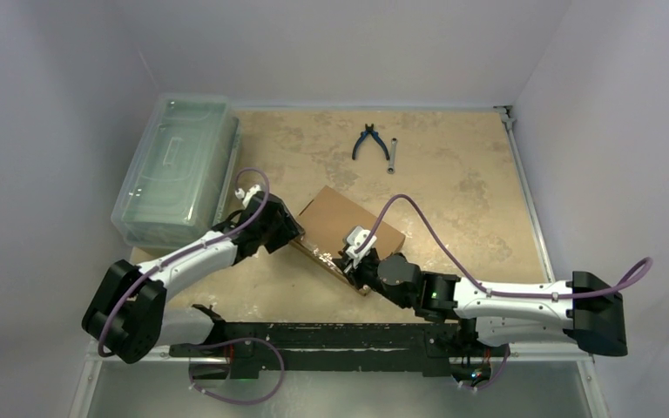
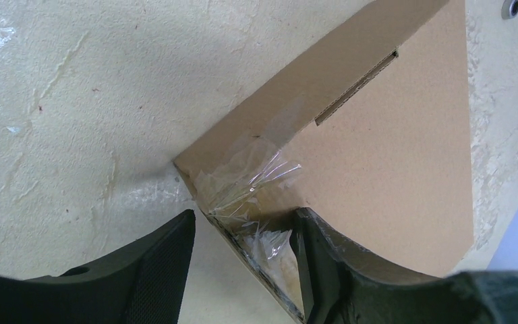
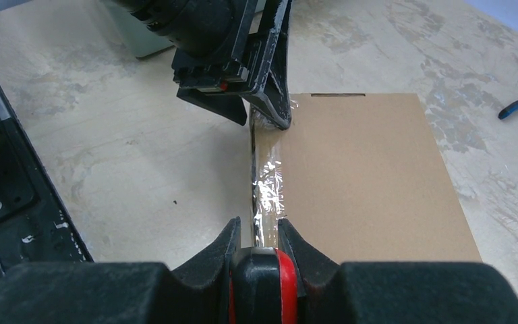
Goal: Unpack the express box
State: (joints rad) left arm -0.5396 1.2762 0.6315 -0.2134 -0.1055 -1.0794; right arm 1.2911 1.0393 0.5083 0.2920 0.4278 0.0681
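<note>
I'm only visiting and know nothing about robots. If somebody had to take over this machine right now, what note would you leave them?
The left gripper is open, its fingers astride a taped corner of the express box.
The right gripper looks shut on a red and black cutter at the box's taped edge, further along the same side.
The box lies flat mid-table with its lid down, and clear tape is still on the seam.
Done: both arms are at the seam. Nothing is out yet.
Left: break the tape, lift the flap, remove the contents.
The pliers and the clear bin sit away from both grippers.
</note>
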